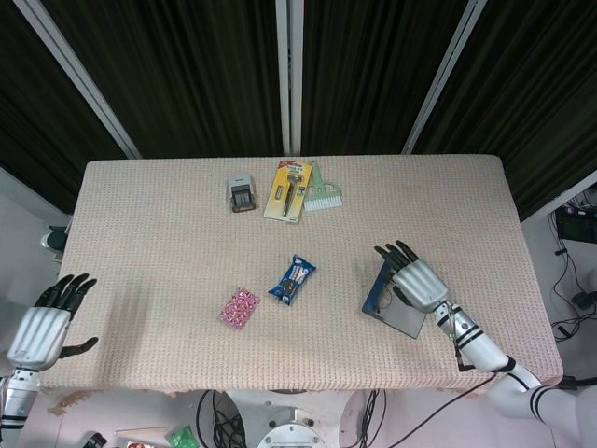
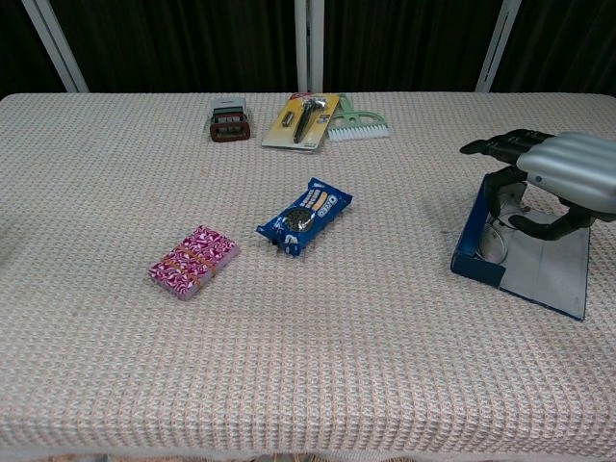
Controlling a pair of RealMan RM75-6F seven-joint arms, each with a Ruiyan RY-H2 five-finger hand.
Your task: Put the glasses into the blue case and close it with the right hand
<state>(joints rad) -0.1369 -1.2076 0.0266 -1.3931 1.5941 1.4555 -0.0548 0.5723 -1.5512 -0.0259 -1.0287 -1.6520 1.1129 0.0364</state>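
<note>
My right hand [image 1: 419, 284] is positioned over the blue case [image 2: 525, 258], which lies open at the near right of the table [image 1: 149, 233]. In the chest view the case's blue tray stands tilted up on the left side and its grey lid lies flat toward the right. The fingers [image 2: 493, 146] of this hand extend toward the left above the raised tray, slightly apart, and the thumb curves down in front of the case interior. The glasses [image 2: 496, 237] are visible inside the case, just below the thumb, as thin wire outlines against the blue wall. I cannot tell whether the thumb touches the glasses or the case; no pinch is plainly shown.

My left hand [image 1: 41, 326] rests off the near left edge of the table. Its fingers are straight and slightly spread, the thumb points out to the right, and it holds nothing.

Other items on the table:
- A blue cookie packet [image 2: 305, 216] lies near the centre, well apart from the case.
- A pink patterned box [image 2: 192, 262] lies left of the packet, nearer to me.
- A small grey and dark red device [image 2: 229, 120] sits at the far side.
- A razor on a yellow card [image 2: 303, 119] lies just right of it.
- A green brush [image 2: 357, 122] touches the card's right edge.
</note>
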